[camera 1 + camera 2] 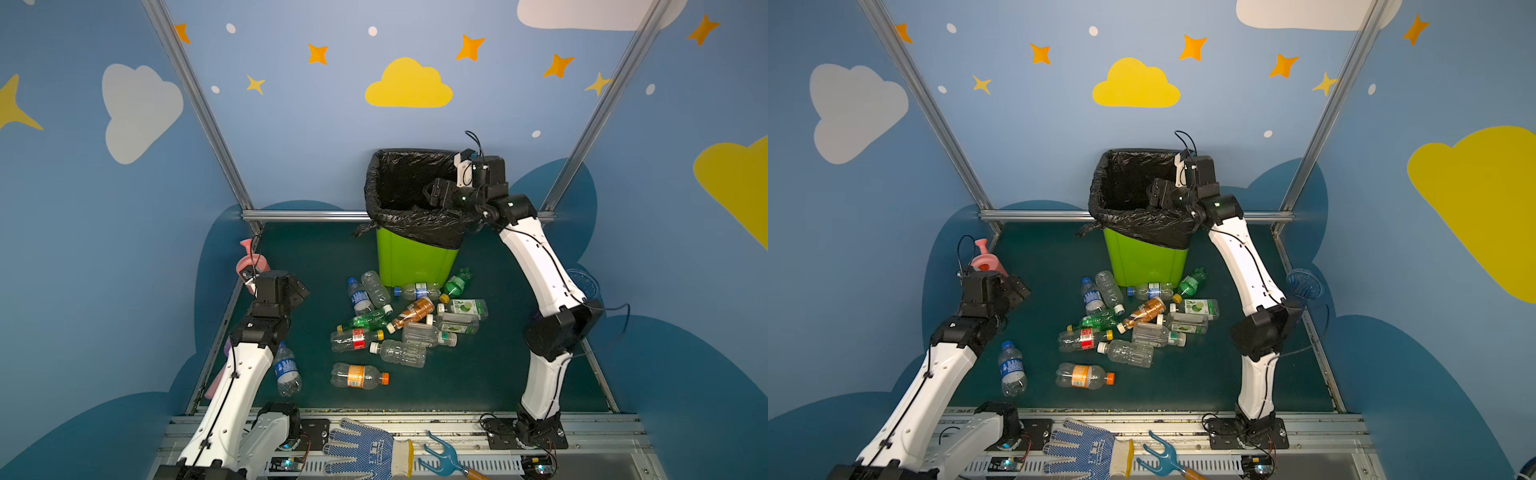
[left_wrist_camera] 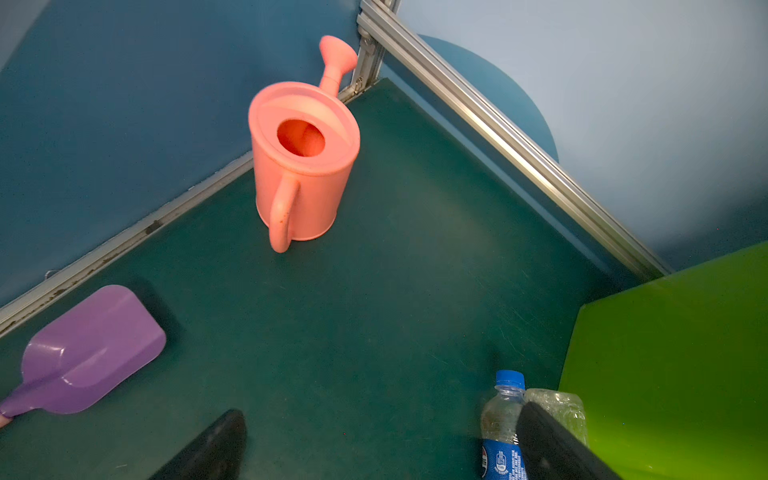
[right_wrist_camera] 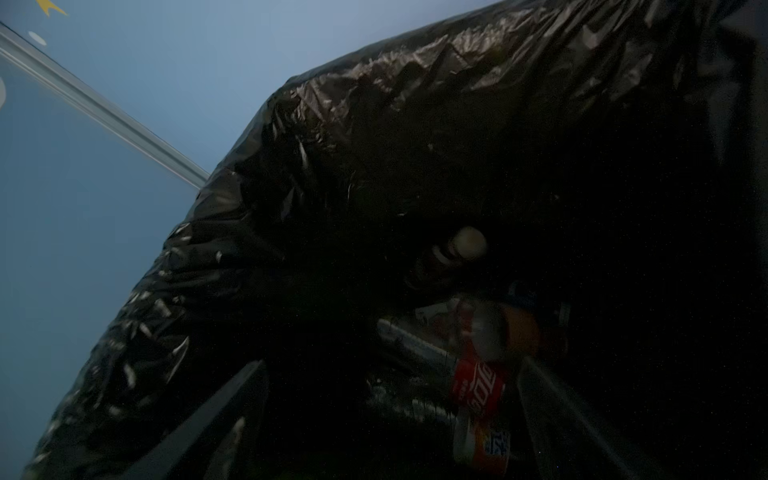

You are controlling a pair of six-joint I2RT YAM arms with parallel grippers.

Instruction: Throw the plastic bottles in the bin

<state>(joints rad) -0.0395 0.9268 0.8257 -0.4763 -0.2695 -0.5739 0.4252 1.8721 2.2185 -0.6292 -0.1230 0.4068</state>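
Observation:
The lime-green bin (image 1: 415,257) (image 1: 1142,257) with a black bag stands at the back middle. My right gripper (image 1: 438,193) (image 3: 386,411) hangs open over its mouth, nothing between the fingers. Below it, inside the bin, lie several plastic bottles, among them a red-labelled one (image 3: 478,386). A pile of plastic bottles (image 1: 399,320) (image 1: 1129,322) lies on the floor in front of the bin. An orange-labelled bottle (image 1: 357,376) and a blue-labelled one (image 1: 286,370) lie apart nearer the front. My left gripper (image 1: 297,289) (image 2: 382,440) is open and empty, left of the pile, beside a blue-capped bottle (image 2: 500,419).
A pink watering can (image 2: 303,166) (image 1: 249,262) stands in the back left corner and a purple scoop (image 2: 91,353) lies by the left wall. A ribbed blue vase (image 1: 1304,284) sits behind the right arm. A glove (image 1: 361,451) and a blue hand rake (image 1: 444,457) lie on the front rail.

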